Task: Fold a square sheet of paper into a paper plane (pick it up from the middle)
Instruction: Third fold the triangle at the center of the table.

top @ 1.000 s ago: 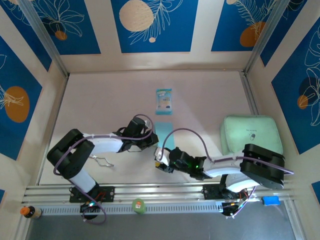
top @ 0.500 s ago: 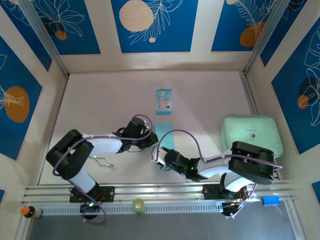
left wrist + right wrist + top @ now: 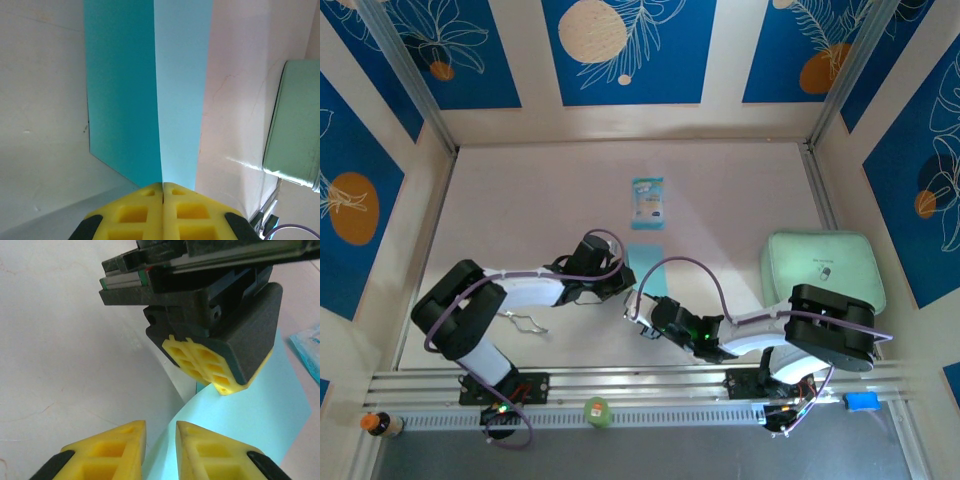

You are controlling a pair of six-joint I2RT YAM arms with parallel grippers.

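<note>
Blue paper pinched between two arms
The left gripper (image 3: 162, 187) is clamped on the creased sheet of paper (image 3: 150, 90). The right gripper (image 3: 160, 438), jaws slightly parted, straddles its near edge.

Right gripper (image 3: 160, 432) low in the foreground, yellow fingers (image 3: 112, 445) a narrow gap apart, and the light-blue square sheet of paper (image 3: 250, 410) curves up into that gap. Just ahead, the left gripper (image 3: 202, 365) pinches the sheet's far edge with its pads together. A printed packet (image 3: 307, 347) sits at the right edge on the pale table (image 3: 60, 340).
</note>
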